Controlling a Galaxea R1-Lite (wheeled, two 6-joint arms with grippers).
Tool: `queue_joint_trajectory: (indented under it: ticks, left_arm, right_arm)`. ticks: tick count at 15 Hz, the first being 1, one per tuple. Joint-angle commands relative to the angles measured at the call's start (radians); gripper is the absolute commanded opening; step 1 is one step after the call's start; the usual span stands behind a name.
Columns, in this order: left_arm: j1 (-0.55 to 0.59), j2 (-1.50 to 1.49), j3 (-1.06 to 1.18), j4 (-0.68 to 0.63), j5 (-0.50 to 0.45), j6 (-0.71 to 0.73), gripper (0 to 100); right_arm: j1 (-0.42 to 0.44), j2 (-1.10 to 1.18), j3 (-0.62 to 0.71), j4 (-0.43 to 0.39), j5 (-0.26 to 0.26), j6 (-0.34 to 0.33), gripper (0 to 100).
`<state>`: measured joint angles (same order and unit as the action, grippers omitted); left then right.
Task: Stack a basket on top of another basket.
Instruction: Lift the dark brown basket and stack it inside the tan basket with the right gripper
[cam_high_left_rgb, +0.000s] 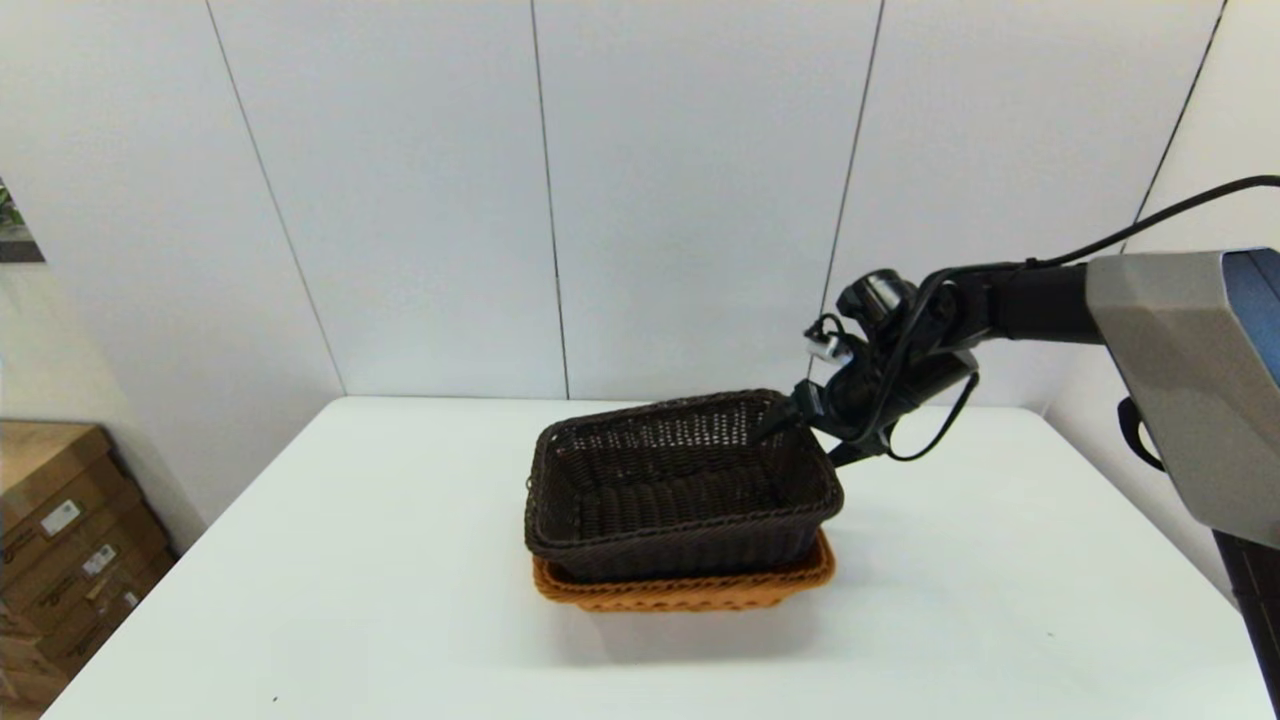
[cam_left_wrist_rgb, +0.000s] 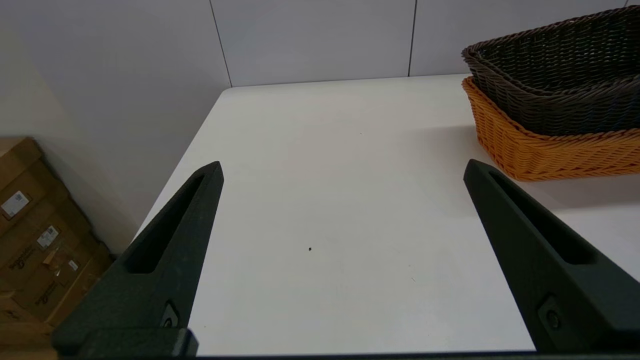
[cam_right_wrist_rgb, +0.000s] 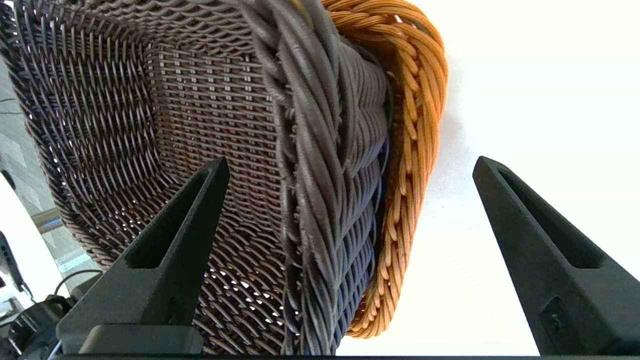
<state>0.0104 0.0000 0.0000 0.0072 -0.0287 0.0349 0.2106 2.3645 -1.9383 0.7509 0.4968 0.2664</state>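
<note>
The dark brown basket (cam_high_left_rgb: 680, 490) rests nested inside the orange-tan basket (cam_high_left_rgb: 690, 592) at the middle of the white table; the orange rim and side show beneath it. My right gripper (cam_high_left_rgb: 805, 440) is open at the dark basket's far right corner, one finger inside the rim and one outside. In the right wrist view the gripper (cam_right_wrist_rgb: 350, 164) straddles the dark basket's thick rim (cam_right_wrist_rgb: 325, 150) without touching it, with the orange basket (cam_right_wrist_rgb: 415, 125) just beside. My left gripper (cam_left_wrist_rgb: 342, 167) is open and holds nothing, well above the table left of both baskets (cam_left_wrist_rgb: 550, 150).
The white table (cam_high_left_rgb: 350, 550) ends at a panelled wall behind the baskets. Cardboard boxes (cam_high_left_rgb: 60, 540) stand on the floor past the table's left edge. A cable loops from the right wrist (cam_high_left_rgb: 940, 430).
</note>
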Motion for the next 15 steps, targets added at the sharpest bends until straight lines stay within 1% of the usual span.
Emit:
queue_joint_trajectory:
  ticks: [1, 15]
  left_arm:
    - [0.0, -0.002, 0.002, -0.001, 0.0, 0.0, 100]
    - [0.0, -0.002, 0.002, -0.001, 0.0, 0.0, 100]
  right_arm:
    - [0.001, -0.001, -0.001, 0.004, 0.003, 0.002, 0]
    - [0.001, -0.004, 0.001, 0.005, 0.002, 0.002, 0]
